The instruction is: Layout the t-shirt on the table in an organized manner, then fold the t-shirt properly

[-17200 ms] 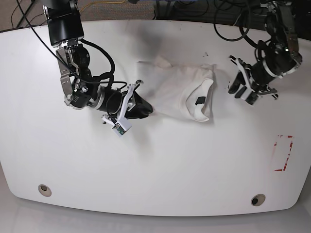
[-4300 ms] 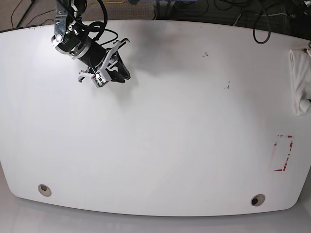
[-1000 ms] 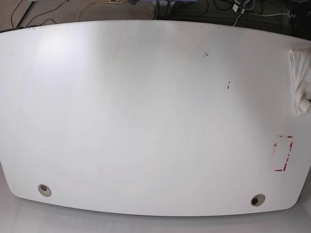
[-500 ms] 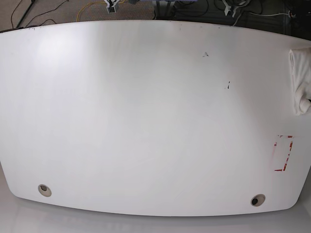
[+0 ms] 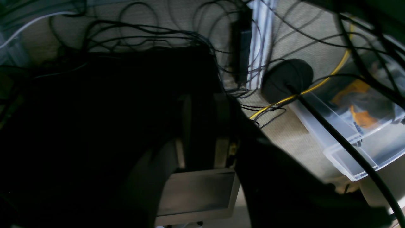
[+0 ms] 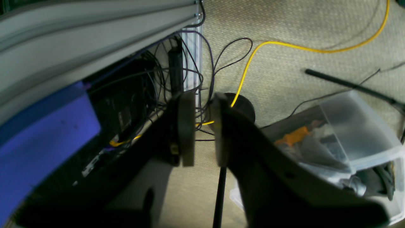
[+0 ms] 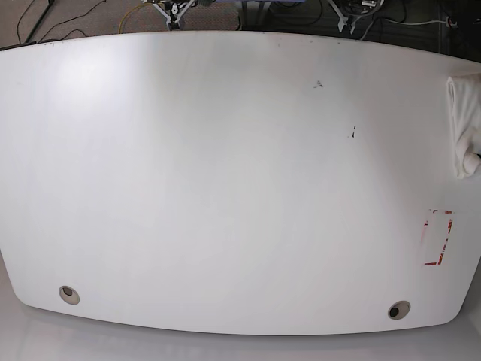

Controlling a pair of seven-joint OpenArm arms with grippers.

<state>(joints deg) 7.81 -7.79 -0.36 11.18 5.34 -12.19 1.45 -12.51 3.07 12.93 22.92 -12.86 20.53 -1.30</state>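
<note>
- At the right edge of the big white smooth table [image 7: 225, 188], near its far right corner, lies the white cotton t-shirt [image 7: 466, 128], folded up in a small flat bundle and partly cut off by the picture edge.
- Near the same edge, closer to the front, sits a red-and-white tape mark [image 7: 438, 238].
- Two small round holes sit by the front edge, one near the left corner [image 7: 68, 293] and one near the right corner [image 7: 399, 309].
- Both arms hang past the far edge of the table, over a tan carpet floor [image 6: 284, 72].
- The right gripper [image 6: 202, 126] has its two dark fingers a little way apart, with nothing between them.
- Under it runs a thin yellow cable [image 6: 284, 46], with a clear plastic box [image 6: 357, 136] beside it on the floor.
- The left gripper [image 5: 201, 133] is very dark in its own view; its fingers look a little way apart too, and nothing shows in the gap.
- Lots of thin black wires [image 5: 158, 31] hang behind it.
</note>
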